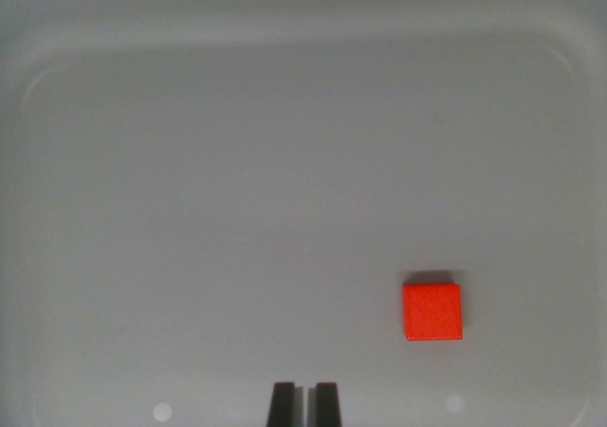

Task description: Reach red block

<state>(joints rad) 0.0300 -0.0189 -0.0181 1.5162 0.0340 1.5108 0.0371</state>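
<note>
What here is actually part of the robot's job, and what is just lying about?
Part of the job:
- small red square block
- dark two-fingered gripper, fingers wide open, holding nothing

Just there:
- pale grey tray with rounded corners, which the block lies in
- nothing else in view

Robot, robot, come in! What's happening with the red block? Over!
Gripper wide open, holding nothing. Red block apart from it, toward wrist view's right, on grey tray. Nothing in the way.
</note>
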